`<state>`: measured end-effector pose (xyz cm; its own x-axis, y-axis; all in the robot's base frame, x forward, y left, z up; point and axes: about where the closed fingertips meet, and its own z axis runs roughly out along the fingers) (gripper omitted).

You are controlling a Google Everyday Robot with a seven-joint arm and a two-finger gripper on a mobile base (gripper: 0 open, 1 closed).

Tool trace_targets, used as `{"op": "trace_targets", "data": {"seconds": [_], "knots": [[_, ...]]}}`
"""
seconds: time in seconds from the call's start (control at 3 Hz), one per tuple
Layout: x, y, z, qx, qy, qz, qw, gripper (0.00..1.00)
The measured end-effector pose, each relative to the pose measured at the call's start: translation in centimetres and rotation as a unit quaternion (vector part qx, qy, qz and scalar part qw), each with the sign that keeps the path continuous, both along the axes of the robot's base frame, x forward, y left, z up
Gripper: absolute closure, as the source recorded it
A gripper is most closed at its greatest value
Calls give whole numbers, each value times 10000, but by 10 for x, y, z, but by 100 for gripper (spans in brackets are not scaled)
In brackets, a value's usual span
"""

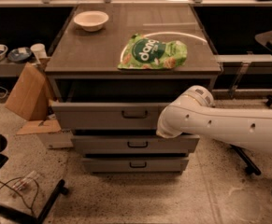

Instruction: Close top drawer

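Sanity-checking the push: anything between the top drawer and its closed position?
Nothing visible. The top drawer sits partly out, nothing protruding above its front. The end effector is hidden behind the white arm at the drawer's right front. The chip bag lies on top, outside the path.

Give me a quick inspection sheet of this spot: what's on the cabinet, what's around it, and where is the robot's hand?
Surface: cabinet top, brownish, bearing two things.
Job's things: top drawer stands partly out, with a dark gap behind its front; its loop handle is untouched.
Clutter: white bowl at the back left; green snack bag towards the front right.
Grippers: hand at the end of the white arm, by the right part of the top drawer's front, mostly hidden by the arm.
Cables: thin cable on the floor, lower left.
Surroundings: cardboard box left of the cabinet; two shallower drawers below; chair base at right.
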<state>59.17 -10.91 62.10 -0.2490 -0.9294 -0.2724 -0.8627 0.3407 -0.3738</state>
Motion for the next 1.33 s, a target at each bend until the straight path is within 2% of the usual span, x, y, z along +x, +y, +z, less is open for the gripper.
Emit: {"op": "trace_targets", "data": {"seconds": [0.67,1.0,1.33], "knots": [[69,4,18,-68,-326,22,9994,100],[87,5,25,-90,-416,7,9991,100],[87,5,25,-90,-416,7,9991,100]]}}
